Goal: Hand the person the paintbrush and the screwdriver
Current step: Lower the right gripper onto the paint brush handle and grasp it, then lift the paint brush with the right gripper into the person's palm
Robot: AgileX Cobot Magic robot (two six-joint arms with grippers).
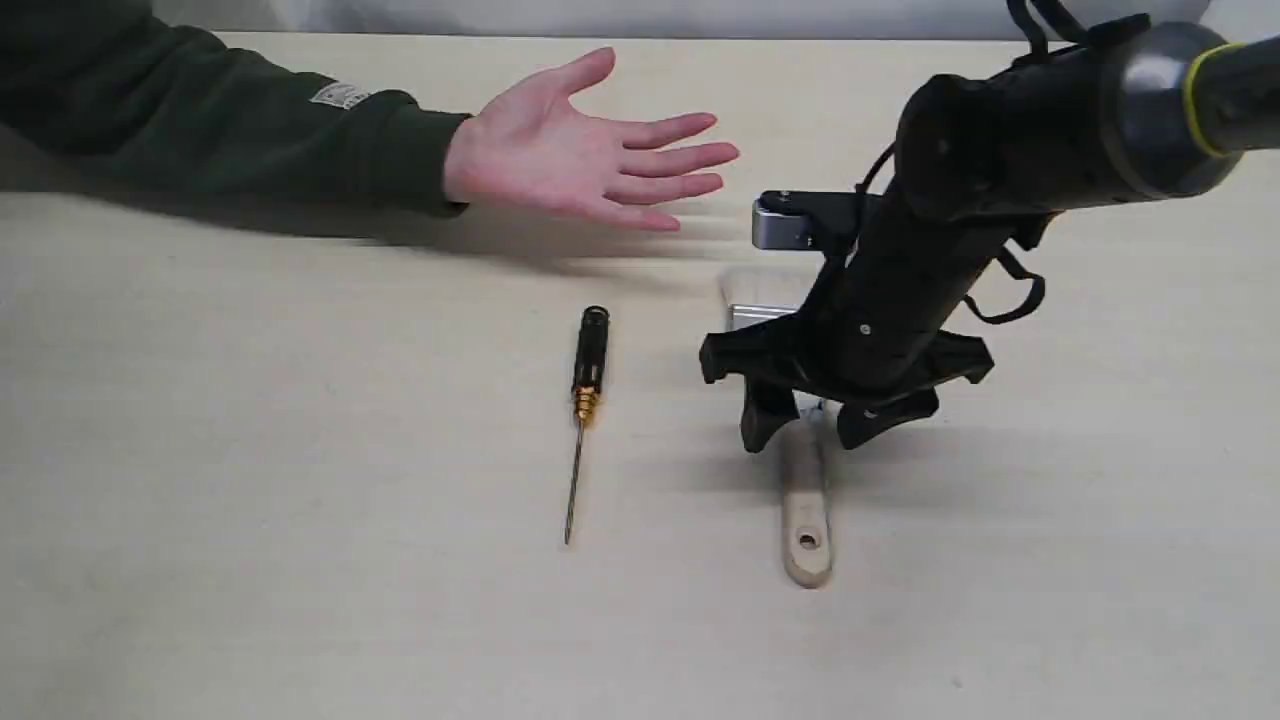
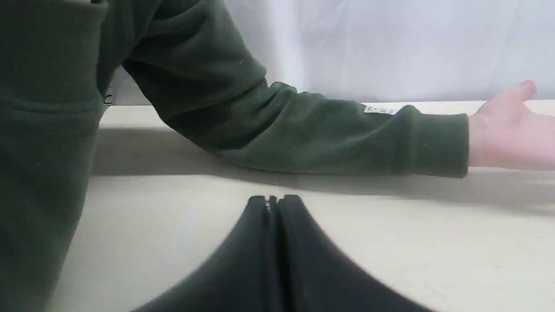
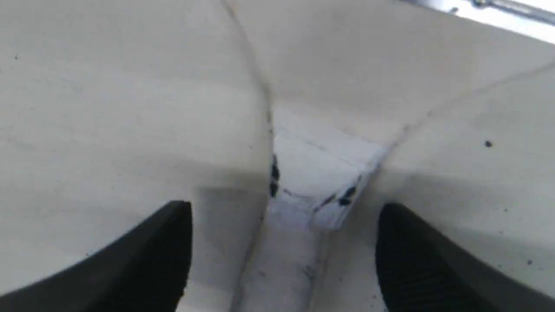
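Nearest edge: the table [image 1: 300, 620] is pale and bare-topped. The paintbrush [image 1: 806, 505] lies flat on it, right of centre. Its wooden handle end with the hole points toward the near side.

Just left of it, apart, the screwdriver [image 1: 587, 390] also lies flat. Its thin shaft tip is nearest, and the gold collar and black handle run away from the viewer. It is roughly parallel to the brush.

The right gripper [image 1: 812, 432] is down over the upper handle, jaws spread wide, one finger on each side of the wood. It is released, not clamped. The right wrist view confirms this: the brush [image 3: 316, 173] sits in the gap of the right gripper [image 3: 284, 206] with space on both sides. Contact between the tips and the table cannot be judged.

Beyond the gripper, the silver ferrule [image 1: 760, 316] and pale bristles [image 1: 752, 288] are partly hidden by the arm.

The left gripper [image 2: 273, 199] appears in the left wrist view only. Its jaws are pressed together, clenched on nothing, well above the table.

Farthest: the person's hand [image 1: 580, 150] is palm up with fingers extended toward the right arm, well apart from both tools. Its dark green sleeve [image 1: 200, 110] rests on the table and carries a white label patch [image 1: 340, 96].
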